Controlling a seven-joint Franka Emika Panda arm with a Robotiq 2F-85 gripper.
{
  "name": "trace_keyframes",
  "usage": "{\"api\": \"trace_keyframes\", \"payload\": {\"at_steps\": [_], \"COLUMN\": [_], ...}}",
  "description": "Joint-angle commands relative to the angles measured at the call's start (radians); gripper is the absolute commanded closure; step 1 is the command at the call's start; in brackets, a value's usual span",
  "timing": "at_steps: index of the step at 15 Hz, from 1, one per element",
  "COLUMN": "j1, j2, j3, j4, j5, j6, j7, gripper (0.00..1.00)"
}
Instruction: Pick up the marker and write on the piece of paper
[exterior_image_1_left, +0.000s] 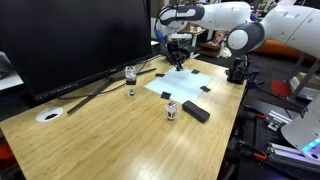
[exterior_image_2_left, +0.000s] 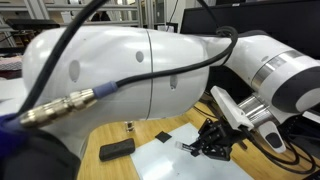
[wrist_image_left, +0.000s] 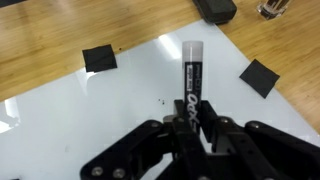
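The piece of paper (exterior_image_1_left: 183, 82) is a pale bluish-white sheet taped at its edges with small black patches, lying on the wooden table; it also shows in the wrist view (wrist_image_left: 140, 95) and in an exterior view (exterior_image_2_left: 190, 148). My gripper (wrist_image_left: 190, 125) is shut on the black marker (wrist_image_left: 192, 75), which points away over the sheet in the wrist view. In an exterior view my gripper (exterior_image_1_left: 178, 57) hovers over the far part of the paper. In an exterior view (exterior_image_2_left: 205, 145) the marker's tip (exterior_image_2_left: 183, 146) is close above the sheet. A small dark mark (wrist_image_left: 160, 100) is on the paper.
A black rectangular block (exterior_image_1_left: 195, 110) and a small glass jar (exterior_image_1_left: 171, 110) stand near the paper's front edge. Another glass (exterior_image_1_left: 131, 75) stands left of the sheet, a white round disc (exterior_image_1_left: 49, 114) farther left. A large dark monitor (exterior_image_1_left: 70, 40) and cables lie behind.
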Motion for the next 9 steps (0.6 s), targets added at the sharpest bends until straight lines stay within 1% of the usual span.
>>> {"api": "trace_keyframes", "payload": {"at_steps": [1,8,9], "j1": [-0.002,-0.002,-0.001], "j2": [-0.015,-0.015,-0.018], "j3": [0.000,0.000,-0.002], "j4": [-0.028,-0.028,-0.028], "j5": [-0.002,-0.002,-0.005], "j6": [0.012,0.013,0.008], "j7": [-0.004,-0.004,-0.005], "gripper": [0.81,0.81,0.95]}}
